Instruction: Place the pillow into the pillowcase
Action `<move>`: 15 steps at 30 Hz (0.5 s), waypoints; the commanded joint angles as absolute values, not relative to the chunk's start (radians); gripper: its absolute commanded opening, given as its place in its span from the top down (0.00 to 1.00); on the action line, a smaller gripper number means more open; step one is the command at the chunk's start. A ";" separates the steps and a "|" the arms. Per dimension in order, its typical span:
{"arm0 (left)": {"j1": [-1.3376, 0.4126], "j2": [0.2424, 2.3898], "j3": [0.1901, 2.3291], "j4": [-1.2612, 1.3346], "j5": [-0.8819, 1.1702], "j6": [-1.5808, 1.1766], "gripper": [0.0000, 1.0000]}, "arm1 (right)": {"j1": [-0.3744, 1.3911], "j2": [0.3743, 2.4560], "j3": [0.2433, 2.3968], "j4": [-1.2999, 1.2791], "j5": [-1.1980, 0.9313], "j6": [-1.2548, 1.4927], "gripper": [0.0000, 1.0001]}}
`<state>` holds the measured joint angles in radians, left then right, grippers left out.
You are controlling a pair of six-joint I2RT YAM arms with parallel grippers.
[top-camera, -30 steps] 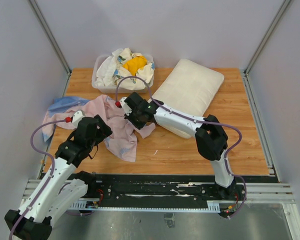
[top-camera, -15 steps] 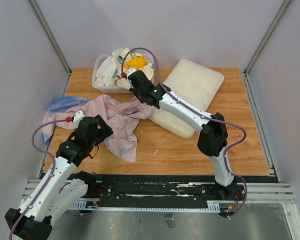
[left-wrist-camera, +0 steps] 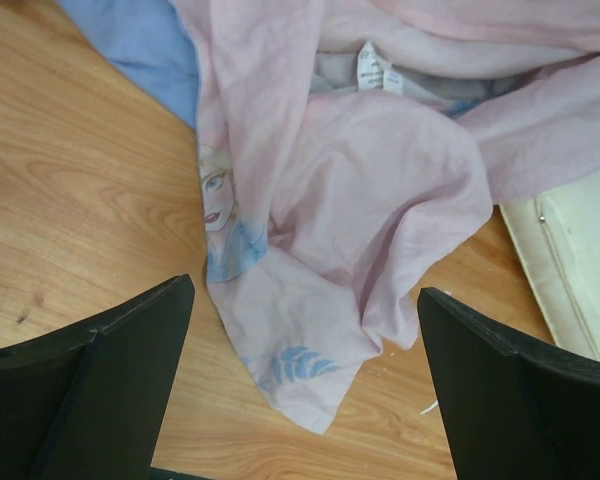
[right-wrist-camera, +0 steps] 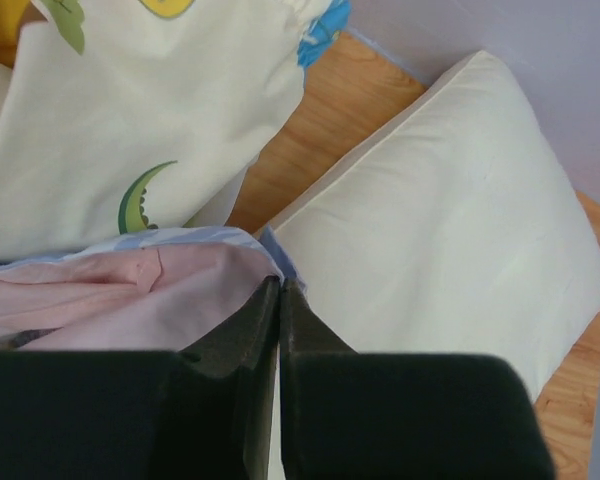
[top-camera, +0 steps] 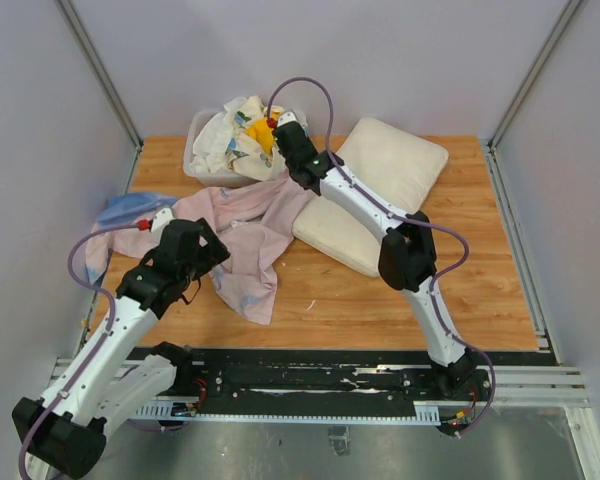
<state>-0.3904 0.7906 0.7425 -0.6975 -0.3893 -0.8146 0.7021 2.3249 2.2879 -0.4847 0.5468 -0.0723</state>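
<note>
On the table (top-camera: 480, 290) the pillowcase (top-camera: 240, 230) lies crumpled, pink side up, its far edge against the pillow (top-camera: 380, 185). The right gripper (right-wrist-camera: 281, 290) is pinched tight on that edge near the bin (top-camera: 202, 170). The left gripper (left-wrist-camera: 302, 300) hangs fully spread above the pillowcase, holding nothing. Probably best: the left takes the other hem layer, so the mouth opens toward the pillow.

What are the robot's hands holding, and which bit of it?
The right gripper is pinching the pillowcase by its edge, next to the pillow. The left gripper is open and holds nothing.
</note>
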 commanded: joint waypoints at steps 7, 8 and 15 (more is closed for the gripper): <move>-0.282 1.045 0.899 -0.549 -0.382 -0.694 0.01 | 0.684 2.185 2.106 -0.468 0.533 0.012 0.42; -0.264 1.072 0.910 -0.534 -0.379 -0.685 0.01 | 0.684 2.160 2.083 -0.468 0.537 0.022 0.39; -0.207 1.271 1.002 -0.494 -0.407 -0.612 0.01 | 0.681 1.873 1.819 -0.415 0.426 0.156 0.36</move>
